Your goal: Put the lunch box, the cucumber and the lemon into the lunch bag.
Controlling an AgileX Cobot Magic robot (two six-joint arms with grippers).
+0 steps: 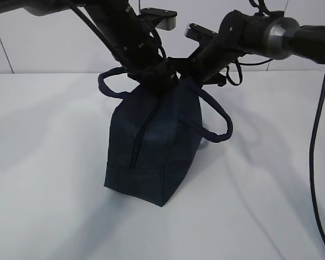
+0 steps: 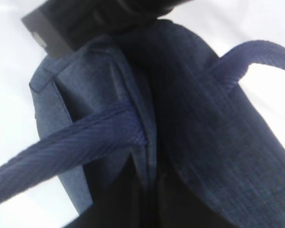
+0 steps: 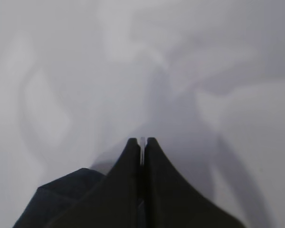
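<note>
Atop the lunch bag [image 1: 151, 146], both claws pinched shut, seemingly gripping fabric or zipper pull to close it.

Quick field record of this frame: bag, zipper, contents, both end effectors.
bag: lunch bag upright on the white table, top held up by both arms
zipper: runs down the near face, looks closed
handles: one loop hangs right, the other left
contents: lunch box, cucumber, lemon not visible; none out on the table
left end effector: at the bag top, fingers hidden, shut
right end effector: shut, by the bag's top; grip unclear
</note>
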